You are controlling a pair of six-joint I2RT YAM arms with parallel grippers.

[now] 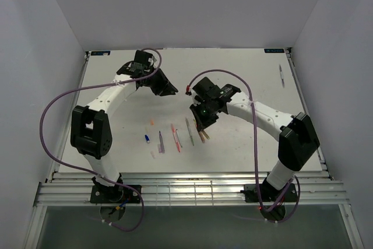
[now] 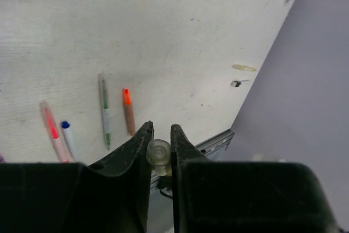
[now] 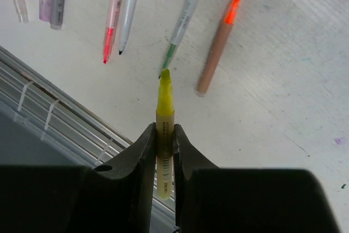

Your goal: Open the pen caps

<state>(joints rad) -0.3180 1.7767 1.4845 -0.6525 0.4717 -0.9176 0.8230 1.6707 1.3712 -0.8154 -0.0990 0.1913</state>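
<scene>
Over the white counter (image 1: 250, 80), a pale cap (image 2: 158, 154) is pinched in the left fingers (image 2: 133, 154), and the bared yellow pen (image 3: 164, 96), clamped in the right fingers (image 3: 185, 154), is best laid down gently beside the row of loose pens (image 1: 175, 137).

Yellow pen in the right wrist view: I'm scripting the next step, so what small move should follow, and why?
Probably lower the yellow pen to the table beside the orange pen and let go. Its tip is already bare in the right claw, while the left claw pinches what looks like its pale cap, well apart, so this pen seems done.
</scene>
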